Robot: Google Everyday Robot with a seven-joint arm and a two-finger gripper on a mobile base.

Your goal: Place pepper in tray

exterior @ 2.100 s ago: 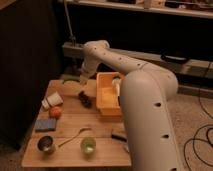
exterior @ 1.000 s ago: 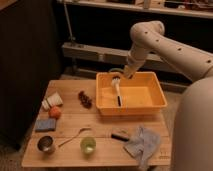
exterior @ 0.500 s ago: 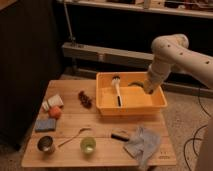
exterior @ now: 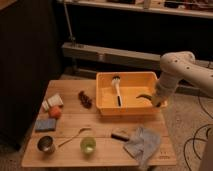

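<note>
Yellow-orange tray (exterior: 107, 110) held a white brush (exterior: 117, 87); the pepper (exterior: 144, 96) hung above it near its right wall, the gripper (exterior: 159, 100) pressed together around the pepper, a grey cloth (exterior: 142, 144) in front

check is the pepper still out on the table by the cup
No, the pepper hangs over the tray interior at the gripper.

The end effector (exterior: 156, 98) is seen at the tray's (exterior: 107, 111) right wall, closed. The pepper (exterior: 144, 96) is seen held in it above the tray, with a brush (exterior: 117, 89) inside.
</note>
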